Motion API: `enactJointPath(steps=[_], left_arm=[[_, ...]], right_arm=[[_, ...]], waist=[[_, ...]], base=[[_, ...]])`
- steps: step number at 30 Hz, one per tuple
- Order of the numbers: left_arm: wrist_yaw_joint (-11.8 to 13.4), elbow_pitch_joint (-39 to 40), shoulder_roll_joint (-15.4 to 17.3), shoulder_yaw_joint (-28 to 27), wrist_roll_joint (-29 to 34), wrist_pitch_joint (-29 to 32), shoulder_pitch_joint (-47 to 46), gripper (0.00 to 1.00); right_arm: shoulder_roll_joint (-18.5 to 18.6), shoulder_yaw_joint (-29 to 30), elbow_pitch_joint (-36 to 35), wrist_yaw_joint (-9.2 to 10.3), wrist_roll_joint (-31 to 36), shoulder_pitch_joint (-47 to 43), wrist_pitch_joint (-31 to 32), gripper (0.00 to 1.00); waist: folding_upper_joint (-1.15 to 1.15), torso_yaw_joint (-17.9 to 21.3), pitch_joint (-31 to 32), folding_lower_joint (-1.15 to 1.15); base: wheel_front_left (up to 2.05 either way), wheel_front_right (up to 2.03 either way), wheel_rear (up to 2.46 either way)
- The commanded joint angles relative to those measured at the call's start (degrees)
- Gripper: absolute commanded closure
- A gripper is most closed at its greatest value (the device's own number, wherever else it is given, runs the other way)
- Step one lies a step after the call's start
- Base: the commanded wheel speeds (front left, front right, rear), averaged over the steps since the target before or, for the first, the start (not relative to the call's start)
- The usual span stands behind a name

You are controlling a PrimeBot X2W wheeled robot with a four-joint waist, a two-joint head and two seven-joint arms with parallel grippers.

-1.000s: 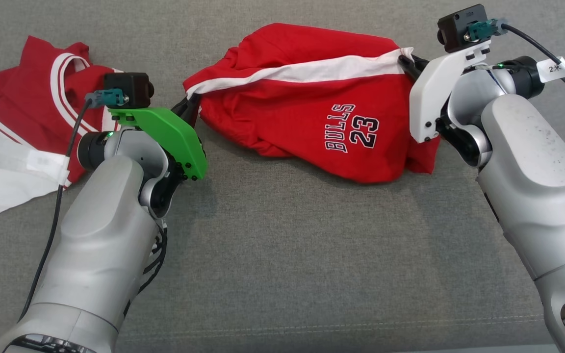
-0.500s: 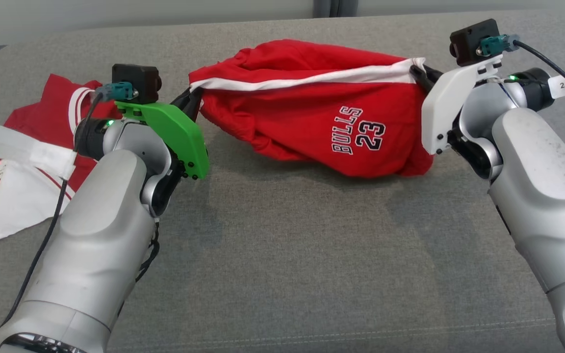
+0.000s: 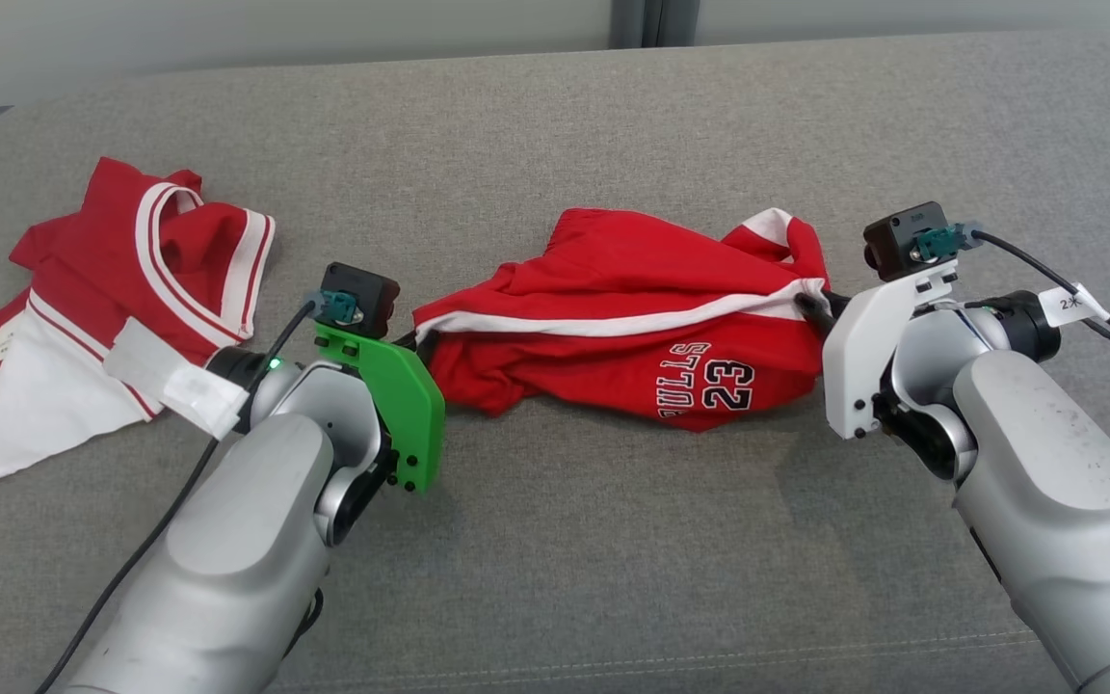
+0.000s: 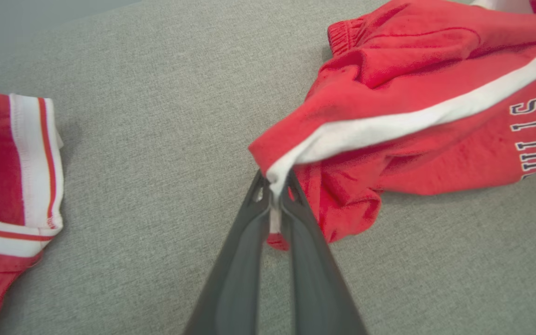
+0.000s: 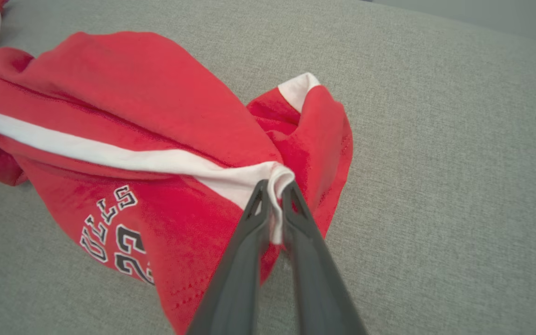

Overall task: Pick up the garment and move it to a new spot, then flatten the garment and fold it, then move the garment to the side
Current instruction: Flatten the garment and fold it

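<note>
Red shorts point(image 3: 632, 289): strung between both grippers, belly sagging onto the grey cushion point(image 3: 555, 540).
Left arm point(image 3: 247, 511): enters from the lower left, forearm slanting up and rightward, green wrist bracket point(image 3: 401, 405) beside the shorts.
Left gripper point(image 4: 275, 186): pinched tight on the left end of the white stripe point(image 3: 613, 323).
Right arm point(image 3: 1046, 482): enters from the lower right, forearm slanting up and leftward.
Right gripper point(image 5: 275, 193): clamped on the stripe's right end.
Jersey point(image 3: 112, 289): crumpled, well apart at far left.

**Red basketball shorts point(image 3: 613, 289) stretched sideways**

They lie crumpled on the grey cushion point(image 3: 565, 540), a little right of centre. The white stripe runs taut between two pinched corners, and "BULLS 23" reads upside down near the right end.
</note>
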State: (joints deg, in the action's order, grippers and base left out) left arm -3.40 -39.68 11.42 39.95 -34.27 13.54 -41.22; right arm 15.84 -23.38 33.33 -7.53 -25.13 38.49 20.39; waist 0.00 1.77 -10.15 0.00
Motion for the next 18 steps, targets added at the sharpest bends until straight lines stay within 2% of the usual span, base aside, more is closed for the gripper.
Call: enactJointPath(steps=[1,11,18], left_arm=[[0.48,0.43,0.41,0.11,0.27,-0.06,0.82,0.0],[2.91,7.68,3.0,0.14,0.73,-2.91,6.09,0.0],[4.52,11.7,5.58,-0.06,-0.05,-1.05,8.9,0.0]], right_arm=[[-0.01,0.22,-0.49,0.08,-0.22,-0.6,-0.57,0.0],[0.01,3.08,-4.55,0.08,0.83,-4.74,-2.92,0.0],[0.29,5.81,-8.49,0.08,2.99,-7.92,-0.46,0.0]], waist=[[0.0,0.05,0.04,0.0],[0.0,-0.43,3.57,0.0],[0.0,-0.71,4.59,0.0]], base=[[0.0,0.0,0.0],[0.0,0.0,0.0],[0.0,0.0,0.0]])
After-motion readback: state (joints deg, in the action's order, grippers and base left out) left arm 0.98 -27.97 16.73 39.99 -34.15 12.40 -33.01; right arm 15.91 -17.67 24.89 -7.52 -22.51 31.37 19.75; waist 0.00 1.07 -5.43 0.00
